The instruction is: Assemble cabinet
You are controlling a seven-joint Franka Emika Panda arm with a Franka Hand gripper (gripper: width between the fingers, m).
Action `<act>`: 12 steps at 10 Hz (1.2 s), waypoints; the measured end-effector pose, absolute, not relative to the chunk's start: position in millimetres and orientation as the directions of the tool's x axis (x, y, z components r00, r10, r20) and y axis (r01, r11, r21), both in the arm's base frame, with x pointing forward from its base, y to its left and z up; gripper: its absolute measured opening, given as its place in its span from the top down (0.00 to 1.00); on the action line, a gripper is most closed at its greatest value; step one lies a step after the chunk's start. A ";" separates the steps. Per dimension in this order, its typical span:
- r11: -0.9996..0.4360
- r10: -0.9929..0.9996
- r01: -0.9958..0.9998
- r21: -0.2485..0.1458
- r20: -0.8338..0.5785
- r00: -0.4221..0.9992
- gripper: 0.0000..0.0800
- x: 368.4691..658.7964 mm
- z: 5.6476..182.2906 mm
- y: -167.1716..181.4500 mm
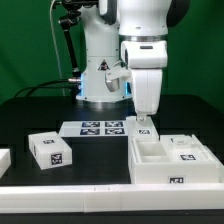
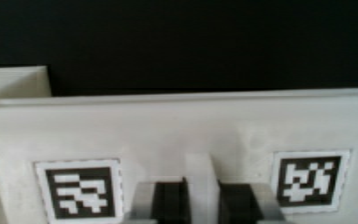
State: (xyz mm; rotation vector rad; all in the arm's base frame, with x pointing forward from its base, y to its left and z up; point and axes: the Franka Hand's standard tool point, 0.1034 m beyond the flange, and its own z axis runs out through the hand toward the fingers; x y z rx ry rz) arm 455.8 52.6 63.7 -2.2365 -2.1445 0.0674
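Observation:
The cabinet body (image 1: 170, 165), a large open white box with inner compartments, lies at the exterior view's right front. My gripper (image 1: 143, 117) hangs straight down over its far left corner and is closed on a raised part of a small white panel (image 1: 144, 128) with markers. In the wrist view this panel (image 2: 176, 130) fills the lower half of the picture and shows two square markers. The two dark fingers (image 2: 165, 203) stand close together with a pale strip of the panel between them, around my gripper's middle (image 2: 202, 198). I cannot tell whether the panel rests on the box.
A loose white block (image 1: 50, 150) with markers lies at the exterior view's left front. Another white piece (image 1: 4, 160) is cut off at the left edge. The marker board (image 1: 100, 128) lies behind, near the arm's base (image 1: 100, 80). The table is black.

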 end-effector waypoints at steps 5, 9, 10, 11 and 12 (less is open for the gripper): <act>-0.042 0.999 0.995 -0.086 -0.016 0.040 0.91 457.1 69.3 50.9; -0.050 0.999 0.995 -0.088 -0.018 0.048 0.91 457.4 69.6 50.3; -0.063 0.998 0.995 -0.072 -0.012 0.062 0.91 456.4 67.8 51.6; -0.064 0.998 0.996 -0.069 -0.010 0.063 0.91 456.4 67.3 51.5; -0.064 0.998 0.996 -0.055 -0.004 0.064 0.91 456.5 66.5 52.6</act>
